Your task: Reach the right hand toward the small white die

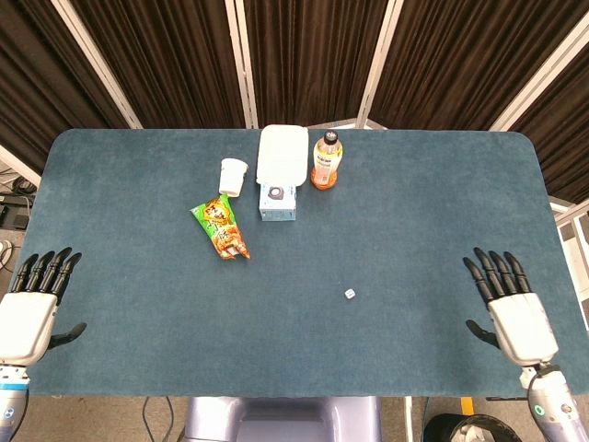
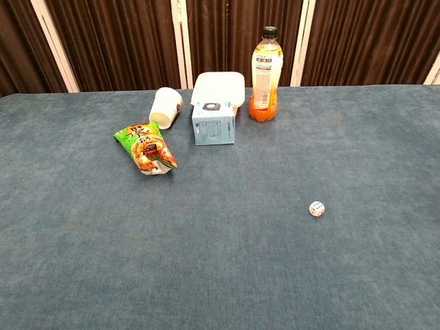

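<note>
The small white die (image 1: pixel 350 294) lies alone on the blue table, right of centre and toward the front; the chest view shows the die (image 2: pixel 317 209) with coloured pips. My right hand (image 1: pixel 509 302) rests flat near the table's front right edge, fingers spread and holding nothing, well to the right of the die. My left hand (image 1: pixel 34 299) lies open at the front left edge, far from the die. Neither hand appears in the chest view.
At the back centre stand an orange drink bottle (image 1: pixel 325 160), a white box (image 1: pixel 282 152), a small light-blue carton (image 1: pixel 277 202) and a tipped white cup (image 1: pixel 233 176). A green snack bag (image 1: pixel 221 228) lies left of centre. Dark curtains hang behind the table (image 1: pixel 414 230).
</note>
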Tool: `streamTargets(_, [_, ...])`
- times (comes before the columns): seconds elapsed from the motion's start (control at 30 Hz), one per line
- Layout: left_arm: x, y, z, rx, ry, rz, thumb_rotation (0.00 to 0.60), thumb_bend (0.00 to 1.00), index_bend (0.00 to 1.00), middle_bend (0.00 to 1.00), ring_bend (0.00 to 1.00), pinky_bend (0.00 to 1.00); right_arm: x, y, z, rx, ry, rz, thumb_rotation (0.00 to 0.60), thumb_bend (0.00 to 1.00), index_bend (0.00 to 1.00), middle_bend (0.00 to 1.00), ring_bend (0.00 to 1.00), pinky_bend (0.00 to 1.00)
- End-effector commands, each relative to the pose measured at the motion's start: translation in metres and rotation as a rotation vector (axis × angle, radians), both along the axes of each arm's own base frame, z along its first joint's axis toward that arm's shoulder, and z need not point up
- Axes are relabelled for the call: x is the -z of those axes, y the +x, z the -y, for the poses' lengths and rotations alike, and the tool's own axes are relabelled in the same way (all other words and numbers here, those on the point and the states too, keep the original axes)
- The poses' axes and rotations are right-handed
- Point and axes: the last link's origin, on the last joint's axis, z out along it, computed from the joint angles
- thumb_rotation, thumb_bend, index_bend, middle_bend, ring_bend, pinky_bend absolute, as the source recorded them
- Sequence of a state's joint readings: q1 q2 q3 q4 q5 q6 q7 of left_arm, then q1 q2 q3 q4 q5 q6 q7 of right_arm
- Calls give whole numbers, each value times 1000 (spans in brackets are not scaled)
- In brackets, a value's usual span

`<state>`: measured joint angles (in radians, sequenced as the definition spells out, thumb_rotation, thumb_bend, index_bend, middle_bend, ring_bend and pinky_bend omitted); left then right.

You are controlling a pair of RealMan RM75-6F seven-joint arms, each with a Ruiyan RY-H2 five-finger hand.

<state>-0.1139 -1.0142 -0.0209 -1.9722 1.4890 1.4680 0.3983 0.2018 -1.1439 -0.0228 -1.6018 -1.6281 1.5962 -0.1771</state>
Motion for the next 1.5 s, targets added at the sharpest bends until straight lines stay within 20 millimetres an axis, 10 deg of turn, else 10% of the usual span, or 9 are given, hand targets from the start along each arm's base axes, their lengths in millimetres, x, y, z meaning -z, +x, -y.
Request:
streamTargets(0.03, [1, -1, 0, -3, -5, -1, 600, 0, 0, 0, 0, 0, -2, -2, 4, -4, -16, 23, 600, 0, 0, 0, 0, 0])
streamTargets(0.33, [0, -4, 0, -15, 7, -2, 600, 0, 0, 0, 0, 0, 17, -1, 17, -8, 96, 30, 600, 0, 0, 11, 0, 0])
streamTargets(0.4, [0, -5, -1, -19, 7, -3, 600, 0, 0, 0, 0, 0, 24, 3, 24, -9, 135, 31, 600, 27, 0, 201, 113, 64])
streamTargets(0.47, [0, -6, -3, -23, 8, -5, 600, 0, 0, 0, 0, 0, 31, 8, 32, -14, 165, 17, 600, 182, 0, 579, 467, 364])
streamTargets(0.53, [0, -7, -5, -29, 8, -5, 600, 0, 0, 0, 0, 0, 41, 15, 42, -23, 202, -7, 600, 354, 6, 743, 661, 649])
streamTargets(0.67, [0, -9, -7, -38, 9, -9, 600, 0, 0, 0, 0, 0, 66, 23, 51, -40, 291, -76, 600, 527, 56, 826, 770, 960])
streamTargets(1.5, [3, -10, -11, -50, 8, -19, 600, 0, 0, 0, 0, 0, 148, 28, 52, -28, 490, -317, 600, 572, 109, 835, 789, 1000])
